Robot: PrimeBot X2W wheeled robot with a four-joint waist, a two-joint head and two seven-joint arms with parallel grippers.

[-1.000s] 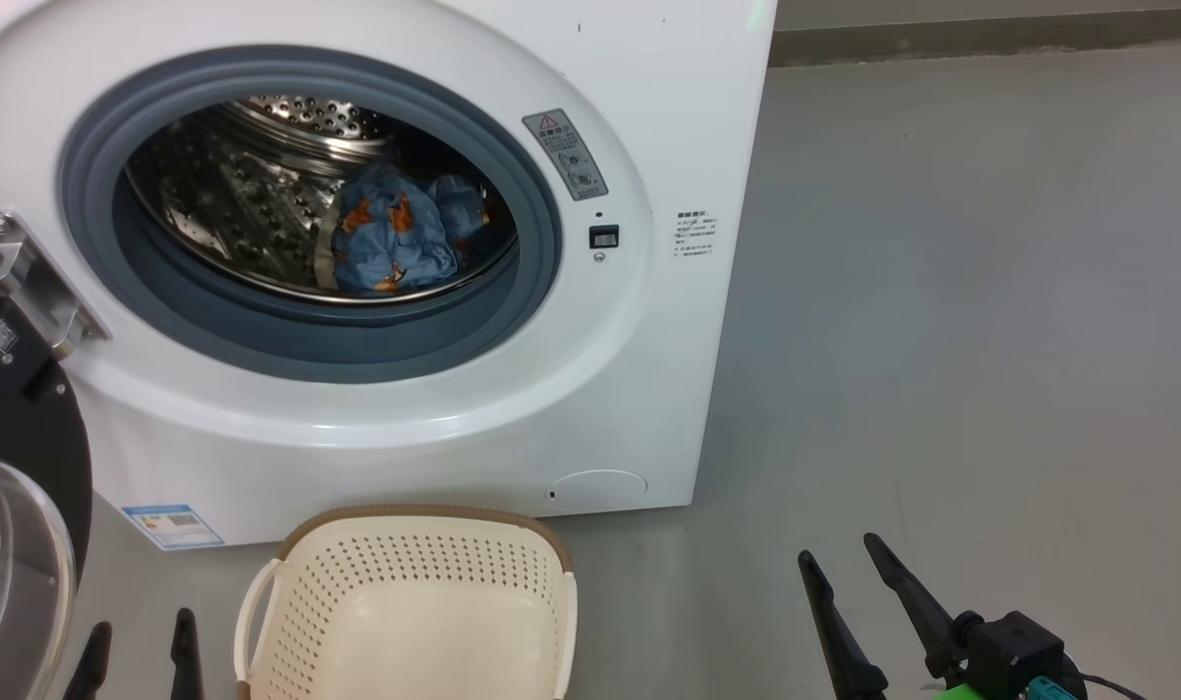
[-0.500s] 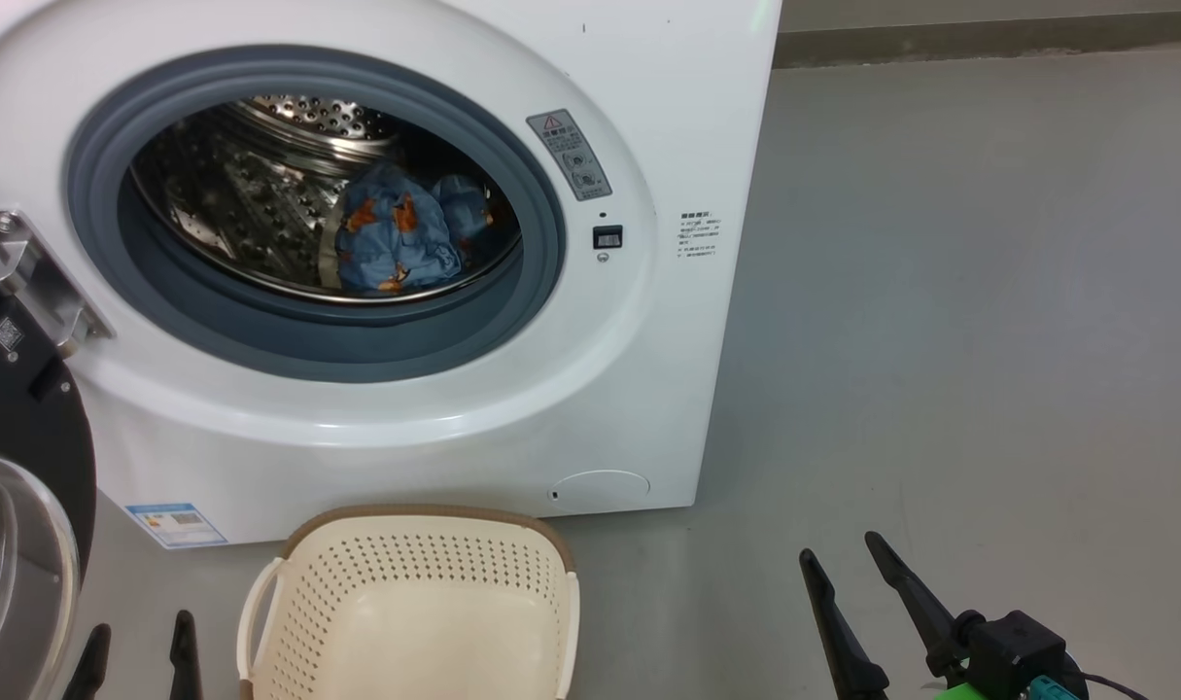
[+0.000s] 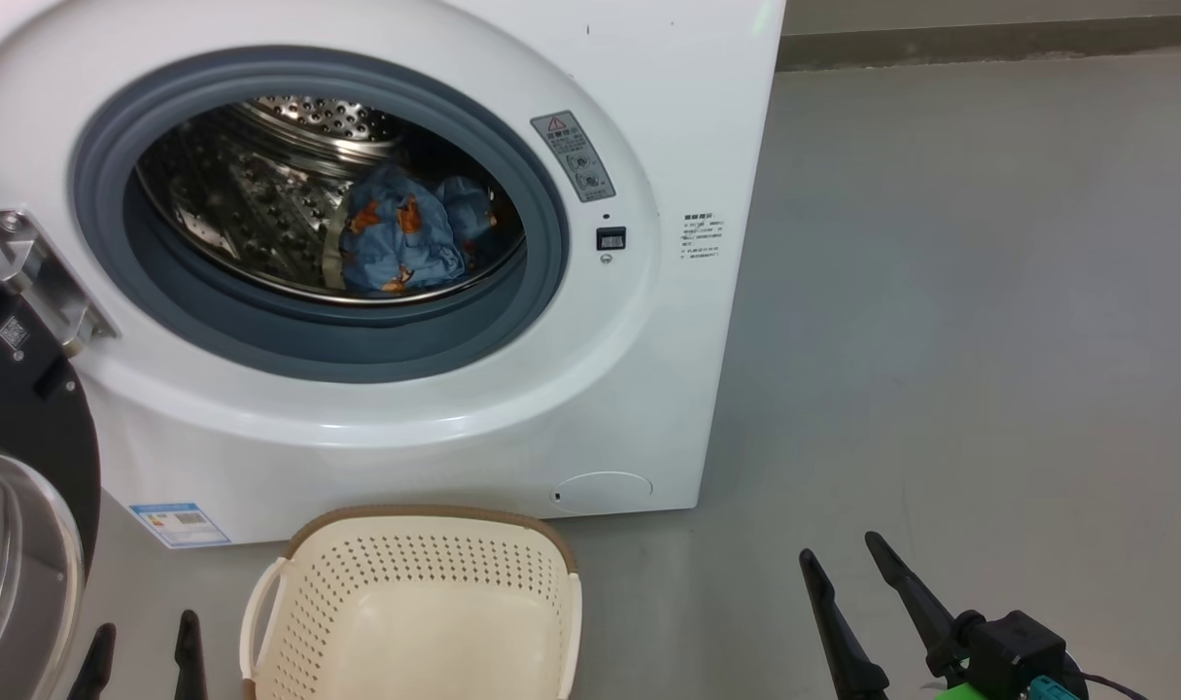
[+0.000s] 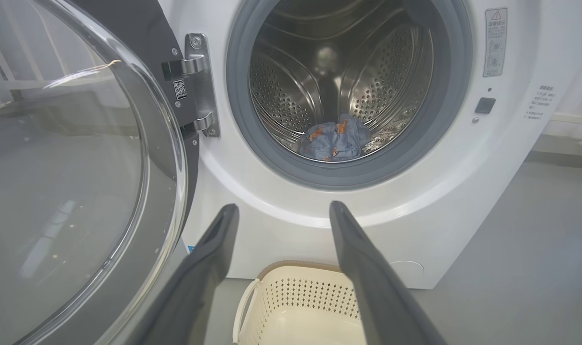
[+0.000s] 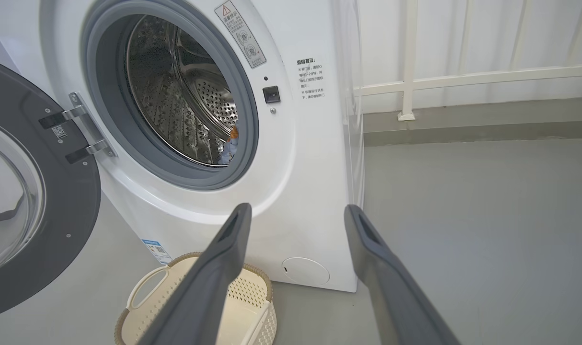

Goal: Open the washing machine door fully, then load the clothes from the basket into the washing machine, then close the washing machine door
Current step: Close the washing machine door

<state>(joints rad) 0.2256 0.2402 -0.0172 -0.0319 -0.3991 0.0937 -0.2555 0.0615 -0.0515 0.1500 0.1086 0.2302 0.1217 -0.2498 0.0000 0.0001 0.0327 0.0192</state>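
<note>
Well ahead, clothes (image 3: 396, 245) in drum (image 3: 250, 199), left gripper (image 3: 145, 622), right gripper (image 3: 838, 544) both spread, empty.

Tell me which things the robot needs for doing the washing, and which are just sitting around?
For the job:
washing machine
washing machine door, open
bear-print clothes, inside
basket
left claw and right claw, both open

Just there:
white railing
grey floor
blue label sticker

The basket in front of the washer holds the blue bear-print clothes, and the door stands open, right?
No: the blue bear-print clothes lie inside the steel drum, as the head view shows; the basket holds nothing in its visible part. The door does stand open.
</note>
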